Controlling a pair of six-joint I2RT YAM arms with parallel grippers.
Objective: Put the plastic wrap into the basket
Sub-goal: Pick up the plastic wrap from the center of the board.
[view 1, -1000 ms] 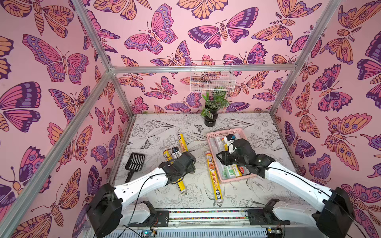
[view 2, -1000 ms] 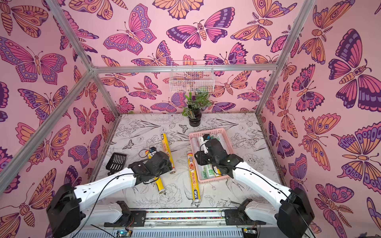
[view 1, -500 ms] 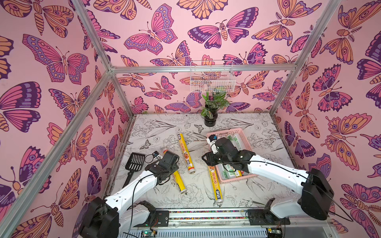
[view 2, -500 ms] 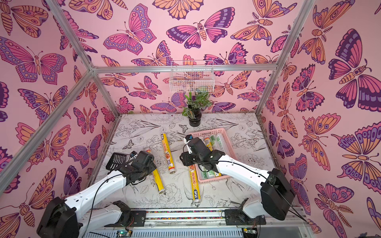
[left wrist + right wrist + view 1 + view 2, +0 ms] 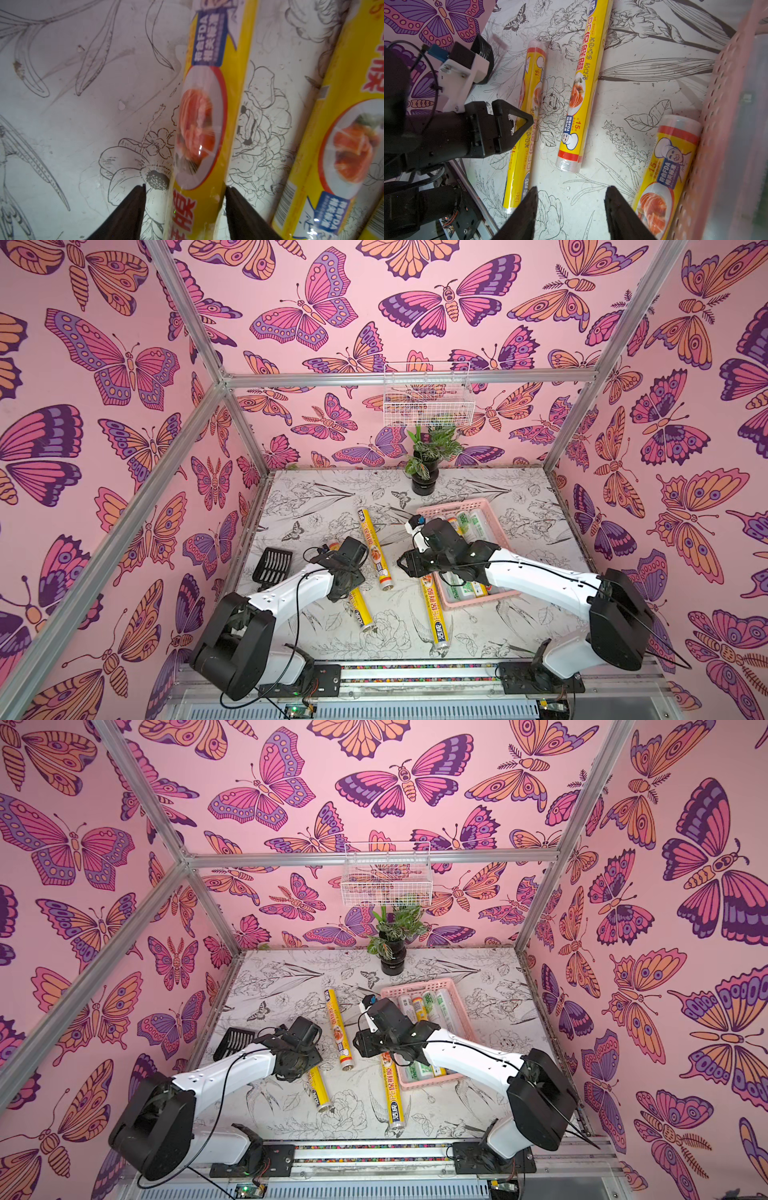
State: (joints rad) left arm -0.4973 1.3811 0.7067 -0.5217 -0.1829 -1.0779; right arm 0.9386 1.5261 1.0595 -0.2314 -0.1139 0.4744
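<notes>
left gripper (image 5: 185, 187): low over the left roll (image 5: 203, 116), jaws astride it and part open. One finger (image 5: 239, 214) is at the wrapper. The other stands off, with table (image 5: 528, 489) showing in the gap. No firm clamp shows.
left roll: yellow, flat, toward the table's front-left corner, mostly under the arm in both top views.
middle roll (image 5: 372, 547): yellow, at the table's centre, running front to back, apart from both grippers.
right roll (image 5: 668, 162): yellow, just beside the basket's left wall and along it, near end toward the front edge.
basket (image 5: 455, 504): pink, in the table's right half.
stowed rolls (image 5: 473, 524): several inside the basket, silvery-green and yellow, lying lengthwise.
right gripper (image 5: 571, 189): above bare table between the middle roll and the right roll, jaws part open, empty.
scoop (image 5: 272, 564): black, by the left edge.
plant (image 5: 424, 477): potted, at the back edge.
</notes>
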